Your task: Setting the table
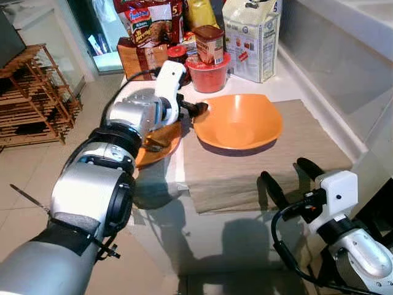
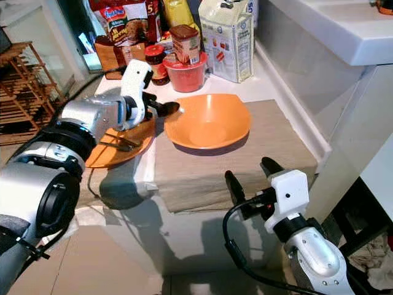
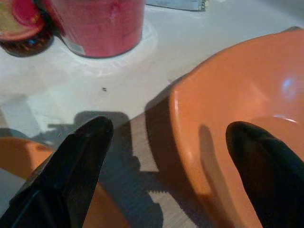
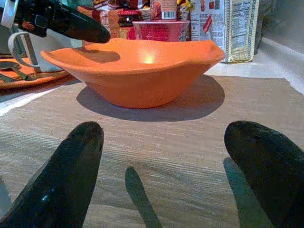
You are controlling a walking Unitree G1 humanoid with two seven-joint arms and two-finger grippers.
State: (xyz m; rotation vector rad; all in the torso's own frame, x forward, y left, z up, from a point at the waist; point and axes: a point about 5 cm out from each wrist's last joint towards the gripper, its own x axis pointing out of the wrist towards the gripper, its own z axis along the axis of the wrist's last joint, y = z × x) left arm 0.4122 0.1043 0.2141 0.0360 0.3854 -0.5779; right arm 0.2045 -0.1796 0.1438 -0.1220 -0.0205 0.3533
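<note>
White worktop (image 1: 288, 86) carries a beige placemat (image 1: 245, 166), with the orange bowl (image 1: 238, 121) at its far centre. Step in hand: placing the bowl. Left pincer (image 1: 198, 109) straddles the bowl's near-left rim, fingers apart, not gripping. Right pincer (image 1: 287, 178), open, hovers at the placemat's near edge. Next move likely calls for cutlery from the orange plate (image 1: 161, 146) beside the bowl.

Left gripper (image 3: 164, 166) spreading wide, one finger hanging over the orange bowl (image 3: 242, 109), bowl rim lying between the jaws
</note>
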